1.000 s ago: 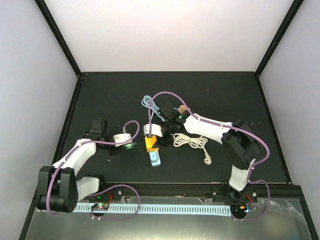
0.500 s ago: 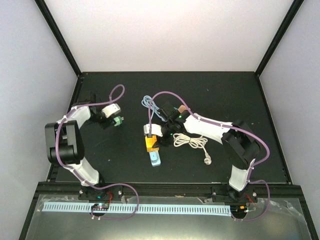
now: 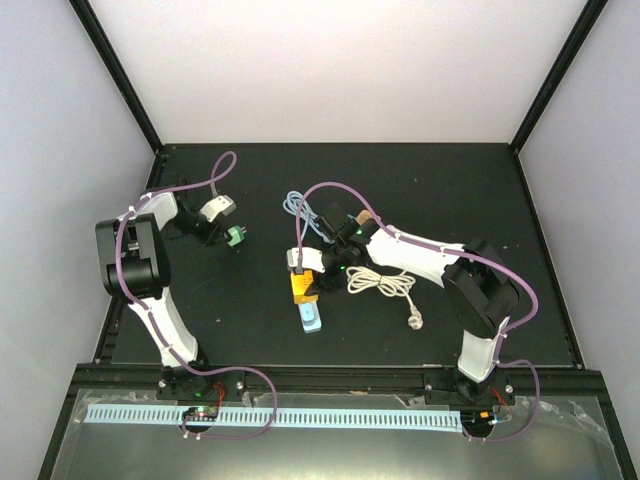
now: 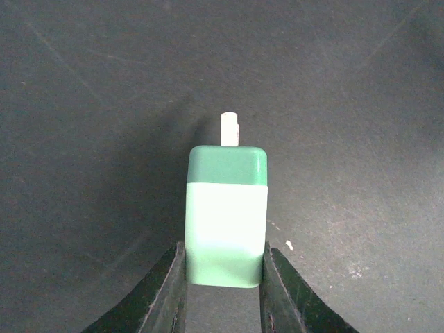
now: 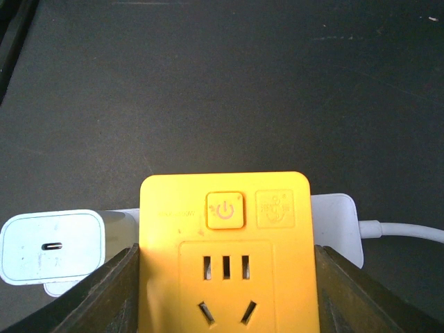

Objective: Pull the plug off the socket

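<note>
The plug [image 4: 226, 215], a pale green block with a darker green cap and a white prong, hangs above the black mat with my left gripper [image 4: 223, 248] shut on its sides. In the top view the plug [image 3: 237, 239] and the left gripper [image 3: 230, 237] are at the back left, well away from the socket. The yellow socket [image 5: 225, 243] has a power button and empty slots on its face. My right gripper [image 5: 225, 253] is shut on its two sides. From above, the socket [image 3: 302, 288] lies mid-table at the right gripper [image 3: 312, 278].
A white USB charger [image 5: 52, 246] lies to the left of the socket, and a white block with a cable [image 5: 338, 223] lies to its right. A coiled white cord [image 3: 380, 283], a pale blue cable [image 3: 296, 208] and a light blue block [image 3: 311, 319] lie around the socket.
The left arm swung away from the socket to the back left of the table, carrying the green plug. The right arm and the socket stayed put.
</note>
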Motion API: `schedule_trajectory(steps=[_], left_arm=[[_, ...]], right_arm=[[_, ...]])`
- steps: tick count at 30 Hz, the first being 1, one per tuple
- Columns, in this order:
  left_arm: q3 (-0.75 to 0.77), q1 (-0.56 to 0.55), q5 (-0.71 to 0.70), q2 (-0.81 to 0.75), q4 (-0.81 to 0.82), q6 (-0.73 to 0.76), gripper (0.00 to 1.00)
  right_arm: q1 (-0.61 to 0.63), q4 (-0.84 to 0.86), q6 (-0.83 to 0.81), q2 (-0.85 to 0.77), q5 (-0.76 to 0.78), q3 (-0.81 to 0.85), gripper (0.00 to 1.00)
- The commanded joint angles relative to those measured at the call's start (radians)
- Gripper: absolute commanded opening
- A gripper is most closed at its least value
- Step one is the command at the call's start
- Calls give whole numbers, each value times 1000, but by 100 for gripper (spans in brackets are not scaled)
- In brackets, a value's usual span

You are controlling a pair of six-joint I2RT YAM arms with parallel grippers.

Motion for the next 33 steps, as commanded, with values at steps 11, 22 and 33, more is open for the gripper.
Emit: schedule_trajectory(steps=[11, 22, 33], left_arm=[[102, 41, 27, 91, -60, -97, 44], [66, 50, 23, -35, -18, -136, 83], [-99, 63, 5, -371, 169, -251, 99]], right_arm=[[-17, -99, 57, 52, 129, -9, 24], [-16, -99, 54, 47, 131, 8, 47], [-14, -137, 25, 68, 137, 52, 54]])
